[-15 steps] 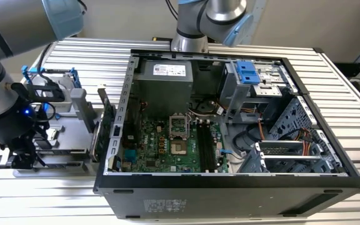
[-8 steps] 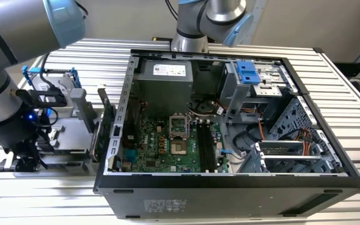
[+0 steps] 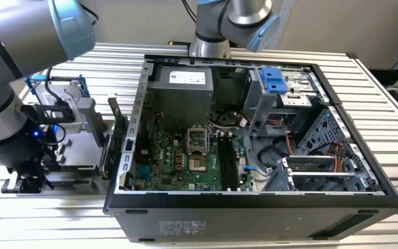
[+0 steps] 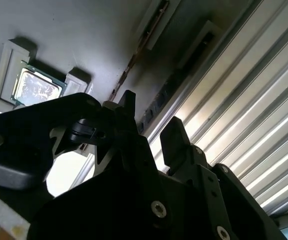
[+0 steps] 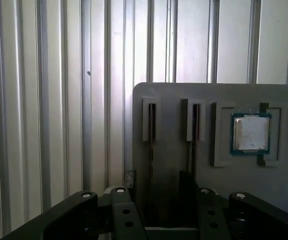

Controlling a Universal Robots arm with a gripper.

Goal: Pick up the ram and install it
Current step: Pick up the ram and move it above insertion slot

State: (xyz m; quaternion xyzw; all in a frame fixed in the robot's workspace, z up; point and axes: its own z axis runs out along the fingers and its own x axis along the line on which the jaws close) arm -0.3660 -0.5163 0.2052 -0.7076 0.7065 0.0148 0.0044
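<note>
Slatted metal table [image 3: 393, 104] noted as the work surface, with an open computer case [image 3: 254, 218] laid on it. A green motherboard [image 3: 178, 161] is seen inside the case; its long black slots [image 3: 228, 161] are observed unfilled. The robot arm [image 3: 5, 104] is positioned at the exterior view's left, outside the case, bent down over a grey holder plate [image 5: 173, 100] that rests on the table just beside the case wall. The gripper [image 4: 151, 130] is recorded hovering close over this plate. Its two black fingers [image 4: 176, 140] are seen spread apart, with bright table surface visible in the gap and nothing clamped between them. Two narrow slots are cut in the plate side by side. In the second wrist view a thin brownish edge is made out in one slot and is taken to be the ram [image 4: 137, 52], standing on edge in the plate and apart from the fingers; whether the neighbouring slot is also filled cannot be told. A small square CPU chip [image 5: 251, 132] is seated in its own pocket in the plate, near the slots.
</note>
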